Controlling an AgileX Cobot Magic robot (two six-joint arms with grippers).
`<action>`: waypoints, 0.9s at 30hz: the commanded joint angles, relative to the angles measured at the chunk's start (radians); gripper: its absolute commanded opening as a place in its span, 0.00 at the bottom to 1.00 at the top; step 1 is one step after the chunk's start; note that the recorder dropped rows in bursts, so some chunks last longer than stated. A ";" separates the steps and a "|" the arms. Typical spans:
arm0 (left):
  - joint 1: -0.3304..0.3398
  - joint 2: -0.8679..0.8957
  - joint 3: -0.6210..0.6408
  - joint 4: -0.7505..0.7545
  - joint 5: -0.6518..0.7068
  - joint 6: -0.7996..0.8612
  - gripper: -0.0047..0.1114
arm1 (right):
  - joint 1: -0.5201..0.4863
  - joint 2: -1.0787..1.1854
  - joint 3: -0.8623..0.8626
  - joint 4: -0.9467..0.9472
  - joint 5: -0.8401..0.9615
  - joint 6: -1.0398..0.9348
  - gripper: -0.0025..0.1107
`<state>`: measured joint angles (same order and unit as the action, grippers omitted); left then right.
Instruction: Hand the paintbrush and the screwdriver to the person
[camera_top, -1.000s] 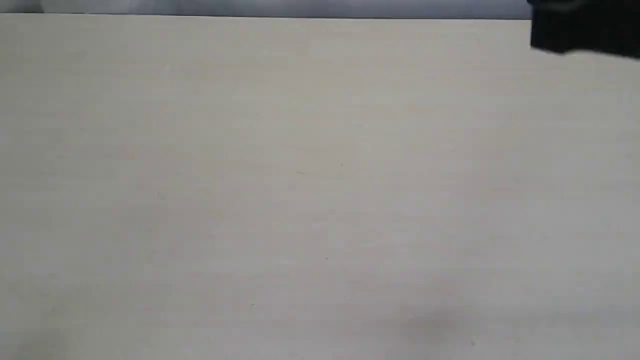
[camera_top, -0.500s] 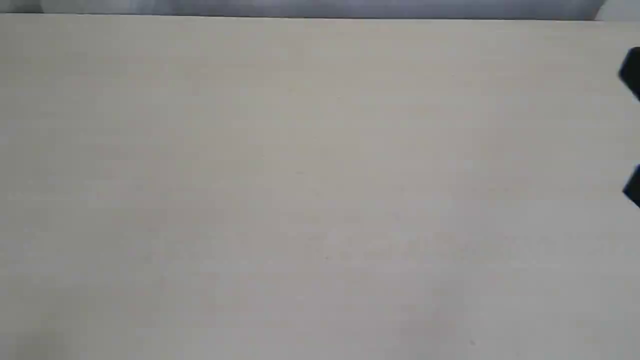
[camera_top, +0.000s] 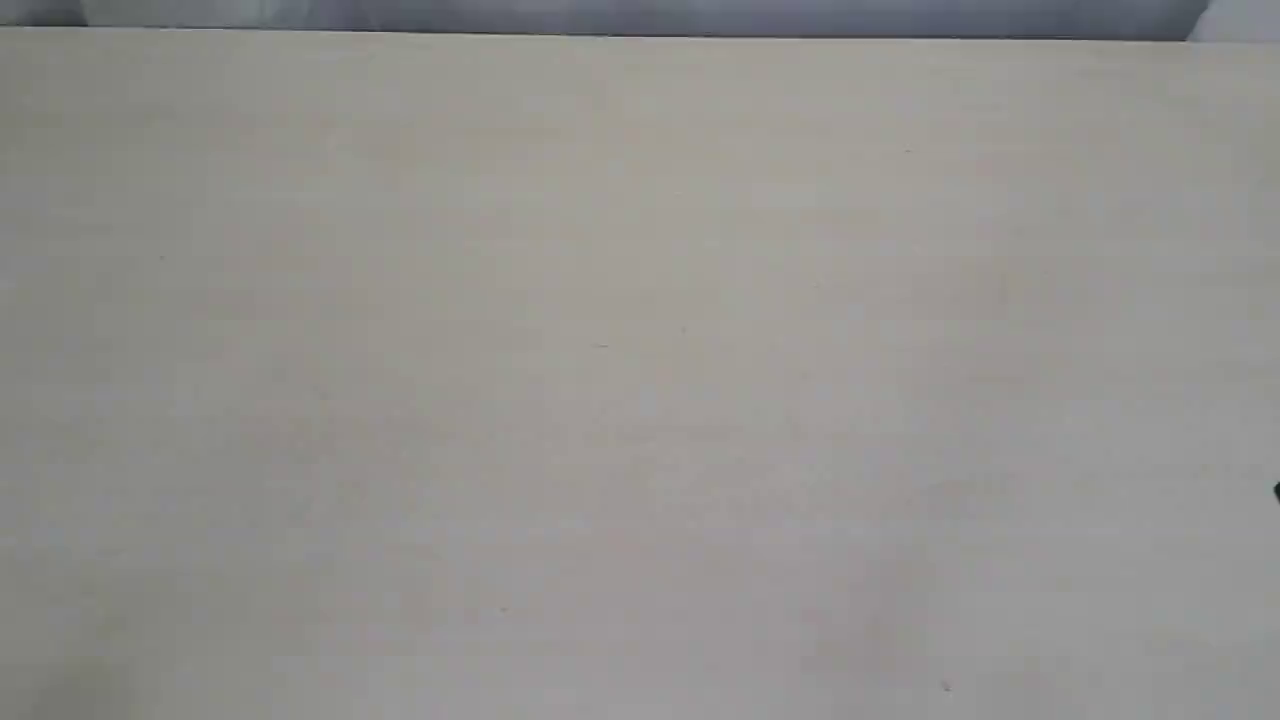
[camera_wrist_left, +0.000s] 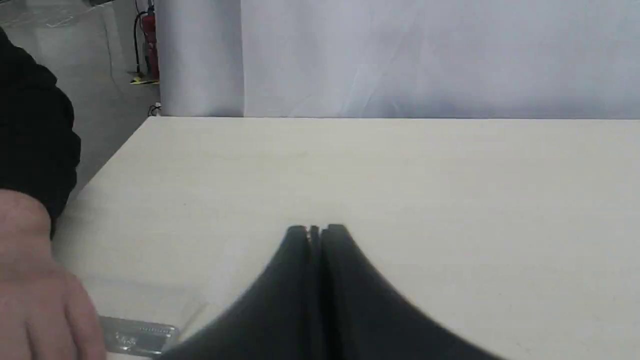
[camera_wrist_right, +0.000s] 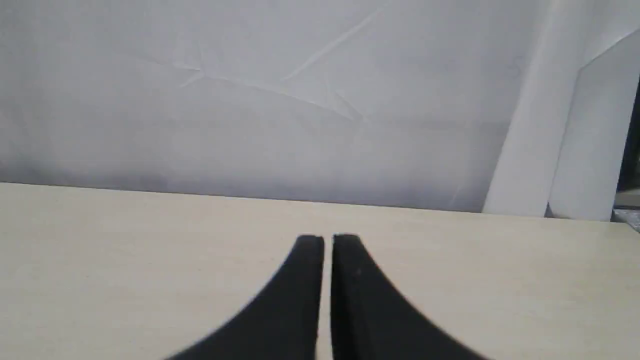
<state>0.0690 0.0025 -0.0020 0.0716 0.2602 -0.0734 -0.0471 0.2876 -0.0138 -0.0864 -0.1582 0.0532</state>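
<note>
In the left wrist view the person's hand (camera_wrist_left: 35, 285), in a black sleeve, rests on the table's near left corner. The silver ferrule of the paintbrush (camera_wrist_left: 137, 336) pokes out from under its fingers, flat on the table; the handle is hidden. My left gripper (camera_wrist_left: 316, 231) is shut with nothing in it, hovering over the table to the right of the brush and apart from it. My right gripper (camera_wrist_right: 327, 240) is shut and empty above bare tabletop. The screwdriver is out of view. The exterior view shows neither tool.
The pale wooden table (camera_top: 640, 360) fills the exterior view, with a tiny dark sliver (camera_top: 1277, 490) at its right edge. A white curtain (camera_wrist_right: 250, 100) hangs behind the table's far edge. A fire extinguisher (camera_wrist_left: 150, 45) stands on the floor beyond the left corner.
A dark shape at the exterior view's upper right has slid down and out past the right edge; only a sliver of it remains.
</note>
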 joint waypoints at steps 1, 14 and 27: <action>-0.006 -0.002 0.002 -0.001 -0.011 -0.002 0.04 | -0.011 -0.040 0.014 -0.011 -0.036 0.008 0.06; -0.006 -0.002 0.002 -0.003 -0.009 -0.002 0.04 | -0.009 -0.167 0.014 -0.008 0.030 0.015 0.06; -0.006 -0.002 0.002 -0.003 -0.009 -0.002 0.04 | -0.009 -0.166 0.014 -0.008 0.064 0.013 0.06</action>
<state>0.0690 0.0025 -0.0020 0.0716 0.2602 -0.0734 -0.0549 0.1237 -0.0022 -0.0896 -0.1082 0.0660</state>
